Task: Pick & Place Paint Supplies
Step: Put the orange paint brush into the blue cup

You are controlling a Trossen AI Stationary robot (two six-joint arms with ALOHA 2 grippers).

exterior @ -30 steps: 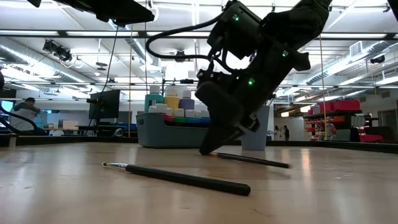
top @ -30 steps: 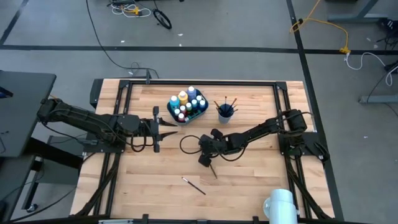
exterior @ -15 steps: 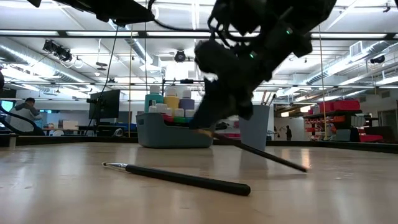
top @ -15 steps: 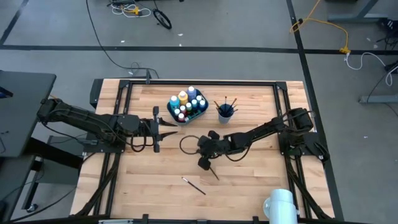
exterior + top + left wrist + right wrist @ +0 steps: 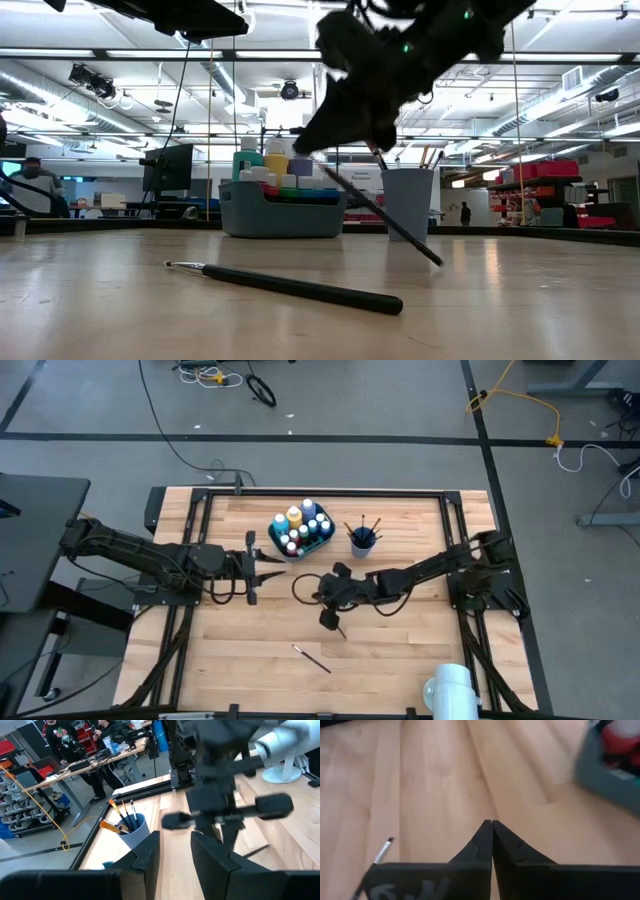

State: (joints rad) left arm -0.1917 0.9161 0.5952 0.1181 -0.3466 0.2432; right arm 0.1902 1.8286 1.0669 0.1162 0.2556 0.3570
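Note:
My right gripper [image 5: 330, 618] hangs over the table's middle, shut on a thin dark paintbrush [image 5: 385, 215] that slants down from it. A second dark-handled brush [image 5: 312, 658] lies flat nearer the table's front edge; it also shows in the low view [image 5: 285, 285] and the right wrist view [image 5: 382, 851]. White-capped paint bottles [image 5: 300, 525] stand in the teal bin [image 5: 275, 532]. More brushes stand in the blue cup [image 5: 362, 542]. My left gripper [image 5: 272, 567] waits open, left of the middle, level with the bin's near side. My right gripper pinches the paintbrush near its upper end [image 5: 328, 178] between shut fingers, coming from above and slanting. The brush hangs slanting below the fingers. Its lower end [image 5: 438, 261] is at or just above the table; I cannot tell which. The wrist view hides the contact.
The teal bin and the blue cup [image 5: 408, 205] stand side by side toward the table's far edge. A dark cable loop [image 5: 303, 588] lies between the two grippers. Bare wood stretches along the near side around the loose brush. People and benches show in the room beyond.
My right gripper has risen with the brush pinched in it. The brush lay flat on the table, then tipped up with its free end still down, and now hangs steeply, its lower end drawn in toward the gripper. The left arm has kept still.

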